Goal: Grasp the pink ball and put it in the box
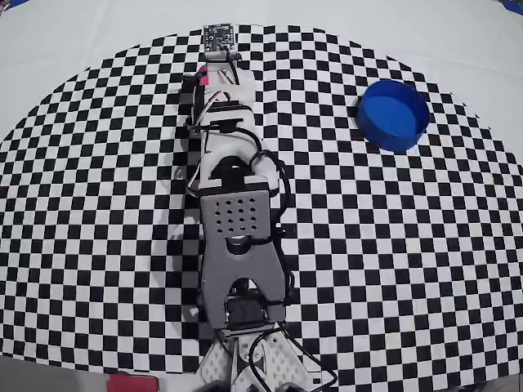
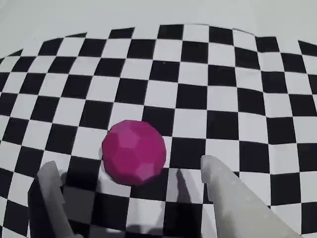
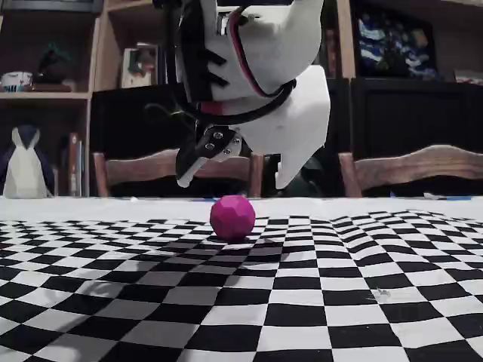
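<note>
White fingers point(image 2: 225, 198) of the gripper point(image 3: 230, 181) stand spread apart, holding nothing, hanging just above the pink ball point(image 2: 133, 152), which rests on the checkered cloth point(image 1: 392, 269) near its far edge in the overhead view. Well apart, toward that view's upper right, the blue box point(image 1: 393, 114) sits near the cloth's edge.

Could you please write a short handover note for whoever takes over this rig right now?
Gripper: open, empty, hovering just above the pink ball, fingers either side of it in the wrist view.
Pink ball: resting on the checkered cloth, not touched.
Box: blue round container, off to the right of the arm in the overhead view, looks empty.
Done: approach and lining up.
Left: lower, close on the ball, lift, carry to the box, release.
</note>
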Controlling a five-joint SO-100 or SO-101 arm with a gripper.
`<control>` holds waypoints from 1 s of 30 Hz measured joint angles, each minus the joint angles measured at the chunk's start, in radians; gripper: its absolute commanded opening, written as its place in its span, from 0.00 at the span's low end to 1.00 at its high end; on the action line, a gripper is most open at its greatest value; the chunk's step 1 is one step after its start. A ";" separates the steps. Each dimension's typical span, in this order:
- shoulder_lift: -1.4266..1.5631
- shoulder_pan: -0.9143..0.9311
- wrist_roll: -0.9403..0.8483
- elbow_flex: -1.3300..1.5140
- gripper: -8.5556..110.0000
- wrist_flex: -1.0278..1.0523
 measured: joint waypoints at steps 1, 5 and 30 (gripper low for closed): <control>-0.006 -0.003 0.000 -0.011 0.36 0.000; -0.034 0.005 0.000 -0.055 0.36 0.014; -0.189 0.008 0.000 -0.245 0.36 0.040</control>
